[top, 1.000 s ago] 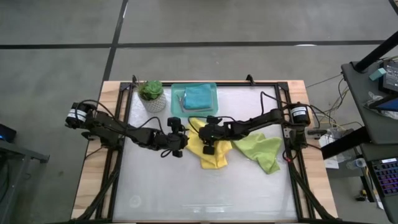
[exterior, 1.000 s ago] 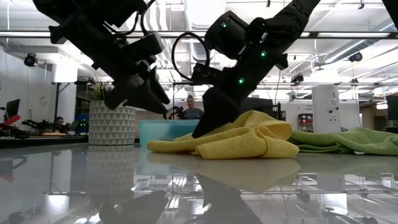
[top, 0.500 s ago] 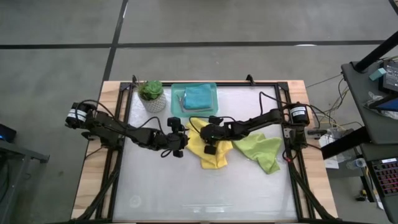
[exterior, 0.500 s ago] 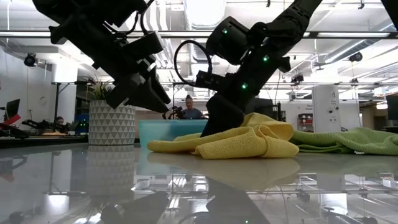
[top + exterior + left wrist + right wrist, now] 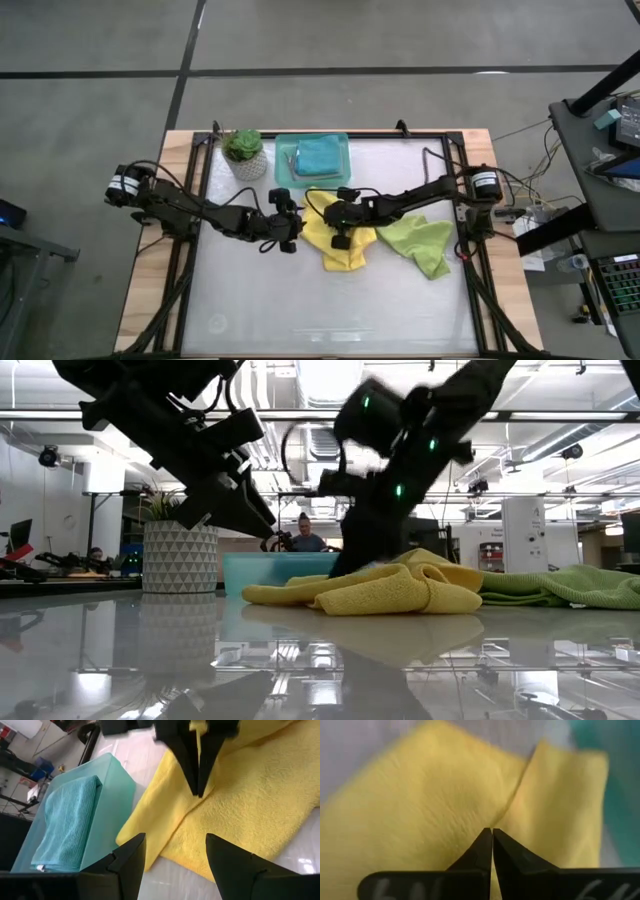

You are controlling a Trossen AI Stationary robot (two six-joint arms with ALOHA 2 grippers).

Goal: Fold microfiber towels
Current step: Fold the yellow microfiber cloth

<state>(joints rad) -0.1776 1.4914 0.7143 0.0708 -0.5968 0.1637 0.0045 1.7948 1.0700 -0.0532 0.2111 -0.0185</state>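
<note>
A crumpled yellow towel point(image 5: 345, 245) lies on the table's middle, and a lime green towel point(image 5: 420, 243) lies just to its right. A folded teal towel point(image 5: 320, 155) rests in the teal tray point(image 5: 282, 172) at the far edge. My right gripper point(image 5: 322, 216) is shut on the yellow towel's far-left part. My left gripper point(image 5: 297, 225) hangs open just left of the yellow towel, above the table; its fingers point(image 5: 127, 862) frame the towel's left edge point(image 5: 150, 840) without touching it. My right gripper pinches a raised crease in the yellow towel's top layer point(image 5: 201, 800) between its two fingertips point(image 5: 485, 842). The fingers slant down onto it from the table's right. The towel lies slack on the table; one layer or several, I cannot tell.
A potted plant in a white patterned pot point(image 5: 245, 155) stands at the far left beside the tray. A black frame point(image 5: 462, 200) runs along the table's sides. Bare table point(image 5: 330, 310) lies toward the near edge. In the low view a person point(image 5: 305, 535) shows in the room behind.
My right gripper has shut its fingers on the yellow towel's top, staying nearly in place. The towel lies much as it did before.
</note>
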